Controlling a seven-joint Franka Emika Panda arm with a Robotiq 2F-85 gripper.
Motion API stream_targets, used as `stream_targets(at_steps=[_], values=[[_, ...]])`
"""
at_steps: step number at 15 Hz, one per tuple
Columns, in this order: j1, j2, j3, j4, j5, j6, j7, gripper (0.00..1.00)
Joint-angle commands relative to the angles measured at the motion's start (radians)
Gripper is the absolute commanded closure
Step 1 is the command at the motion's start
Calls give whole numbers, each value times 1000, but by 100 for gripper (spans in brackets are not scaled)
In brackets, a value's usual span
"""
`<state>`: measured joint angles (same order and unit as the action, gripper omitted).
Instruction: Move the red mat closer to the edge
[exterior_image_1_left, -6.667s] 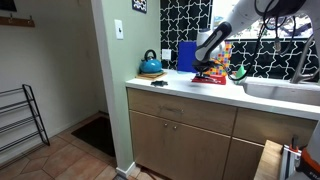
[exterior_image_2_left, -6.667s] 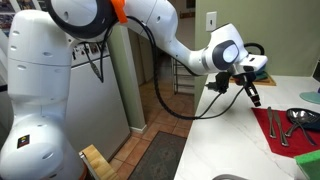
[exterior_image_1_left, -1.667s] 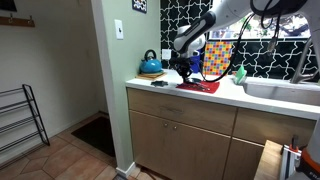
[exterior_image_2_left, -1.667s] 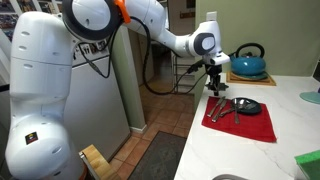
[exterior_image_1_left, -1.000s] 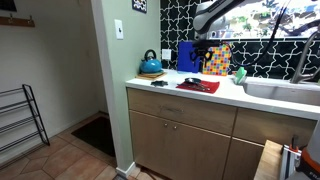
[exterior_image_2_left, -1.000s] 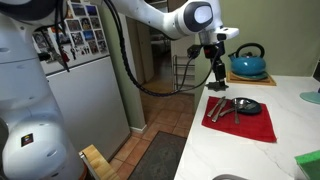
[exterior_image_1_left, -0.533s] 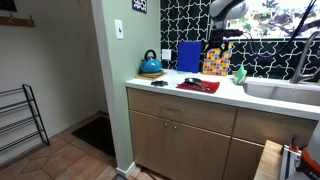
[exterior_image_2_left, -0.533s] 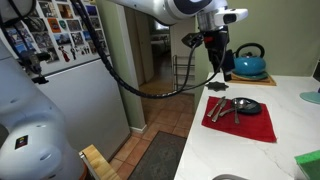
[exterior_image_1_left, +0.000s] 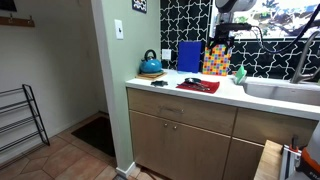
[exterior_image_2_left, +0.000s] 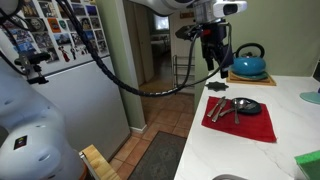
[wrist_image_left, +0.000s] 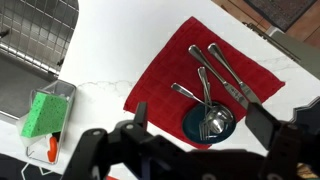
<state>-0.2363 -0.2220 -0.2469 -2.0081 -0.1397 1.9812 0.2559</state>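
moved: claw (exterior_image_2_left: 212, 62) has risen well clear of the red mat (exterior_image_2_left: 245, 120) since a moment ago, when it was right down at the mat's corner; the mat itself has not shifted since then, though it sits far nearer the front than it did when it lay back by the patterned board (exterior_image_1_left: 216, 60).
claw: spread wide and empty; in the wrist view its fingers (wrist_image_left: 137, 112) stand far apart, with the mat and its load showing beneath them.
mat, where: flat on the white counter (exterior_image_2_left: 230, 155), just beside the edge (exterior_image_1_left: 180, 95) and not seeming to hang over it; well apart from the kettle (exterior_image_1_left: 151, 65).
load on the mat: cutlery (wrist_image_left: 215, 70) and a small dark dish (wrist_image_left: 210, 122) lie on it.
step: the drag looks done and the arm is pulling away upward, by my reading.
next move: probably just retreat. if a closer fit is wanted, the claw would have to come back down on a bare corner free of the cutlery, press, and draw toward the edge without tipping the mat over the rim.
heading: sides lie roughly square to the edge, with a slight skew.
long axis: the mat looks nearly square from the wrist view, so i cannot tell for sure; in an exterior view (exterior_image_1_left: 198, 86) it seems to run along the edge.
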Motion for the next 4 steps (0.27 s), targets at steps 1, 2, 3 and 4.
stream_targets(at_steps=[1, 2, 3, 4], values=[[-12, 2, 10, 1, 4, -3, -4, 0], [-12, 2, 10, -1, 4, -3, -5, 0], [-12, 2, 10, -2, 4, -3, -5, 0], [-12, 2, 10, -3, 4, -3, -5, 0]])
